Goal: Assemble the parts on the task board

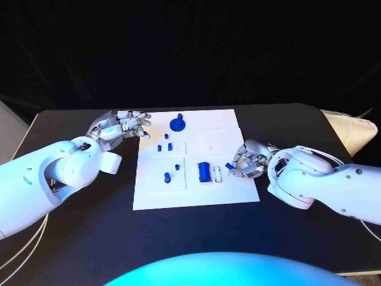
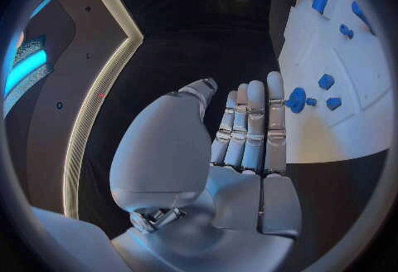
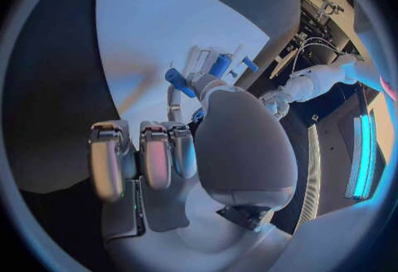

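Head view: right hand (image 1: 246,161) pinches a blue part (image 1: 230,165) beside the task board (image 1: 221,131).

The left hand (image 1: 122,126) lies at ten o'clock, its fingers (image 2: 253,123) straight and together, holding nothing. The right hand (image 1: 246,161) sits at three o'clock, fingers curled.

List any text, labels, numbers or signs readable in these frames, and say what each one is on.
None can be read.
The task board shows no print, only faint outlined squares.
The blue parts carry no markings.
The left hand and right hand show no brand or number.
The room fixtures in the right wrist view are too small and blurred to show any lettering.
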### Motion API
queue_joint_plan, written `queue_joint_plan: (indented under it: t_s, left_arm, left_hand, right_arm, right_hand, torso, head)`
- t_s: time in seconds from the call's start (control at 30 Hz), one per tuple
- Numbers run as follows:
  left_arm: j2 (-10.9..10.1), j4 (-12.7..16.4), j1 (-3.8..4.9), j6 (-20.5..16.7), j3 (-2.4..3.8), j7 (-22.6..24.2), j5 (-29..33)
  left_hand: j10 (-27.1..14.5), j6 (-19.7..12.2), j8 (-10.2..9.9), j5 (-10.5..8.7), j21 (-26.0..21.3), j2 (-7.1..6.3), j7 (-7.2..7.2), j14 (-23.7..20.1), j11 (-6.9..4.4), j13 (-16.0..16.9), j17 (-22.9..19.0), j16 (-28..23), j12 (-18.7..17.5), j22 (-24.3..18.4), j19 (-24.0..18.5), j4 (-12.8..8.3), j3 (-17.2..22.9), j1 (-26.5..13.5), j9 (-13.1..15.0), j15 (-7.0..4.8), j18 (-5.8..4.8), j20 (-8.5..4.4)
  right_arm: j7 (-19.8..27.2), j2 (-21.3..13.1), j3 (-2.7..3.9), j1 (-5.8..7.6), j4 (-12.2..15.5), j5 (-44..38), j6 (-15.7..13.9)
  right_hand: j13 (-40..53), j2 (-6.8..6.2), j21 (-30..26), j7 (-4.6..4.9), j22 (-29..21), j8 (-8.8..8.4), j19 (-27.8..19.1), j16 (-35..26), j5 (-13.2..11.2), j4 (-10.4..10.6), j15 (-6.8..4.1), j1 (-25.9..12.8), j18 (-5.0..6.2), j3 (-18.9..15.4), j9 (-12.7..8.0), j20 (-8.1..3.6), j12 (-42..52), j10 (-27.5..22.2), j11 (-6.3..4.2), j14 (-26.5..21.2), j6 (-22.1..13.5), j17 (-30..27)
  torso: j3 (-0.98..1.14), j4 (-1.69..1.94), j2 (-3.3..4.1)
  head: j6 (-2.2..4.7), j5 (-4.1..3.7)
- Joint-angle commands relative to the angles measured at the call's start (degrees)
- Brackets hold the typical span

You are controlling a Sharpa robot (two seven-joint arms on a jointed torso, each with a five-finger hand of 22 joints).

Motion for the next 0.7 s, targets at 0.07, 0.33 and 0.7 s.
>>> queue_joint_plan:
  t_s: [0.07,0.33,0.7]
  left_arm:
    - [0.12,0.18,-0.01,0.78,0.03,0.17,0.09]
    - [0.08,0.28,0.0,0.9,0.03,0.03,-0.03]
    - [0.16,0.23,0.0,1.06,0.03,-0.07,-0.09]
  left_hand:
    - [0.29,0.02,0.16,-0.21,-0.22,0.0,-0.44,0.09,-0.07,-0.09,-0.01,-0.19,-0.26,-0.07,0.51,0.29,0.07,0.25,-0.04,-0.41,0.27,-0.05]
    - [0.21,0.06,0.19,-0.21,-0.29,0.04,-0.4,0.09,-0.02,-0.15,-0.01,-0.21,-0.45,-0.11,0.56,0.31,-0.01,0.31,-0.03,-0.39,0.26,-0.06]
    - [0.08,0.08,0.21,-0.21,-0.32,0.04,-0.38,0.09,0.02,-0.2,-0.01,-0.22,-0.58,-0.13,0.59,0.33,-0.07,0.32,-0.03,-0.36,0.26,-0.06]
  right_arm:
    - [-0.2,1.33,0.0,0.07,-0.38,3.19,-3.06]
    - [-0.72,3.77,-0.07,0.04,-2.09,4.24,0.1]
    - [-1.09,5.27,-0.15,-0.18,-3.23,4.71,4.2]
  right_hand:
    - [15.08,-0.03,0.35,-0.29,14.6,0.04,5.66,0.24,-0.4,0.05,-0.46,-0.72,-0.46,0.31,0.06,-0.57,0.34,6.0,-0.45,6.08,0.17,15.1]
    - [15.08,0.1,-0.24,-0.32,14.46,0.07,5.56,0.24,-1.33,0.06,-0.47,-3.19,-0.36,0.32,0.19,-0.58,0.34,6.0,-0.47,6.08,0.35,15.1]
    - [15.08,0.22,-0.43,-0.34,14.41,0.11,5.52,0.24,-1.09,0.02,-0.49,-7.22,-0.32,-0.44,0.0,-0.58,0.34,6.0,-0.48,6.08,0.8,15.1]
  torso:
    - [0.04,0.03,0.08]
    - [0.0,0.06,0.15]
    - [0.01,-0.05,0.07]
  head:
    - [-0.05,-0.08]
    - [-0.28,0.02]
    - [-0.61,0.1]
